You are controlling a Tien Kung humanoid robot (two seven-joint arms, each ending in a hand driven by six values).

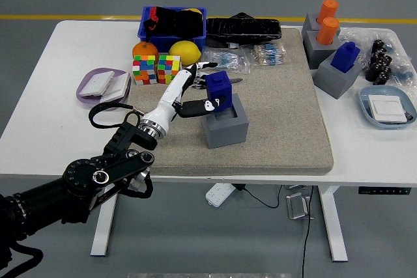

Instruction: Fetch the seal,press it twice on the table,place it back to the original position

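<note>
A blue seal [219,90] is lifted clear above its grey holder block [227,124] on the beige mat [280,109]. My left hand [203,89] is shut on the seal, thumb on its front face and fingers [202,66] behind its left side. The holder's square socket shows empty just below the seal. My left arm reaches in from the lower left corner. The right hand is out of sight.
Two colour cubes [157,69], an orange [144,49] and a lemon [185,51] lie left of the hand. A blue bin [171,21] stands behind them and a purple plate [103,87] is at left. Other holders with orange [326,21] and blue [345,56] seals stand at right.
</note>
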